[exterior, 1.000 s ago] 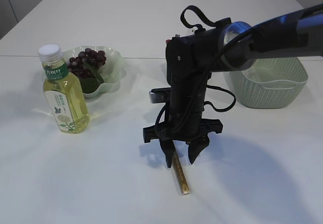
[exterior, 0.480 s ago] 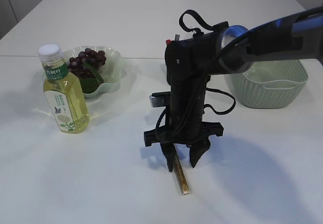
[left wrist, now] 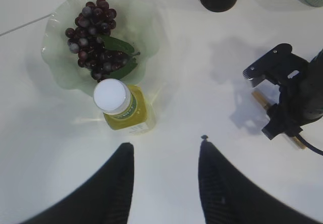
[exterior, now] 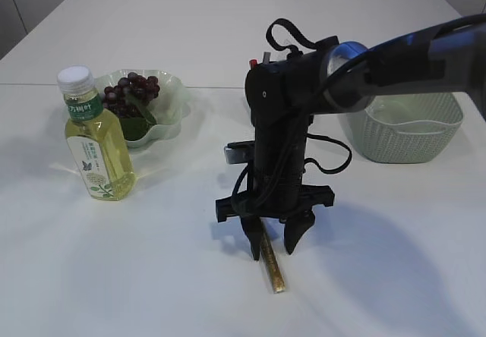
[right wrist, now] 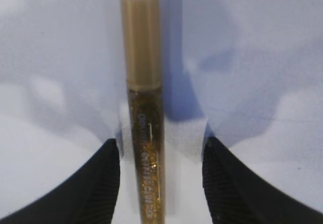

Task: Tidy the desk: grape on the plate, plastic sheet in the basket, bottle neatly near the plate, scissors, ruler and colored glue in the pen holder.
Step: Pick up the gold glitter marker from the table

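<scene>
The white tabletop (exterior: 152,276) carries everything in view. Largest on it is the pale green woven plastic basket (exterior: 414,136), standing at the far right of the exterior view behind the right arm's black forearm; its inside is too hidden to make out. Well apart from it, at the left, sits the translucent light green plate with a wavy rim (exterior: 163,105), and in that plate lies the bunch of dark purple grapes (exterior: 129,94) with a green leaf under it. Just in front of the plate, touching or nearly touching its rim in the left wrist view, stands the clear plastic bottle of yellow drink with a white cap and green label (exterior: 95,143), upright.

The black right hand (exterior: 270,247) points straight down near the middle of the tabletop, its two fingers spread apart and straddling the upper end of the thin tube of gold glitter glue with a tan cap (exterior: 271,265). In the right wrist view the glue tube (right wrist: 144,108) lies flat on the tabletop between the ribbed fingertips (right wrist: 101,183), a gap showing on each side, so the hand is released and grips nothing.

The left hand (left wrist: 164,158) hangs high above the bottle and plate, its two dark fingers parted with only bare tabletop between them; it holds nothing.
</scene>
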Controlling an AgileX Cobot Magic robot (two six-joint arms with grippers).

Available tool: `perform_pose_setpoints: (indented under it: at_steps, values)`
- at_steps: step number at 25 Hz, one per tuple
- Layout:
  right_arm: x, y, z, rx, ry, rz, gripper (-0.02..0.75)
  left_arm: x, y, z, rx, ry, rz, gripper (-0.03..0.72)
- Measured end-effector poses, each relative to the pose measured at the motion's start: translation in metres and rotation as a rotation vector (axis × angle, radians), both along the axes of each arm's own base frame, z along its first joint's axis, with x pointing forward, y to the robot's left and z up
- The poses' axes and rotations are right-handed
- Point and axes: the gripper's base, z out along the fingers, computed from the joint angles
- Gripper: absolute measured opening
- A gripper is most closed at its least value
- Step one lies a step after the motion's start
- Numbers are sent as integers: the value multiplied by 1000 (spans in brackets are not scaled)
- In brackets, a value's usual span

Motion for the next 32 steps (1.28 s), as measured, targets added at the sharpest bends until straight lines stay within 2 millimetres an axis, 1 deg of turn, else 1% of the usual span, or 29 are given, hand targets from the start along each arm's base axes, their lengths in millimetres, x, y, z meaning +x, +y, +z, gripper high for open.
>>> perform_pose_setpoints:
  at_steps: [9,11,13,18,20,22,32]
  values:
    - [4,2,2,12,-24,-1,423,0,0,0,0,0,0,309]
    - [4,2,2,11,-22,-1,407,0,0,0,0,0,0,309]
    - [4,2,2,11,-22,-1,358,0,0,0,0,0,0,309]
    - [2,1,2,3,-3,1,150,0,1,0,7,-4,3,309]
    - [2,1,2,1,0,2,106,1,1,0,14,-8,6,309]
    - [2,1,2,2,-1,0,90,1,2,0,21,-12,8,309]
    - [6,4,8,11,-12,1,83,1,3,0,28,-16,11,309]
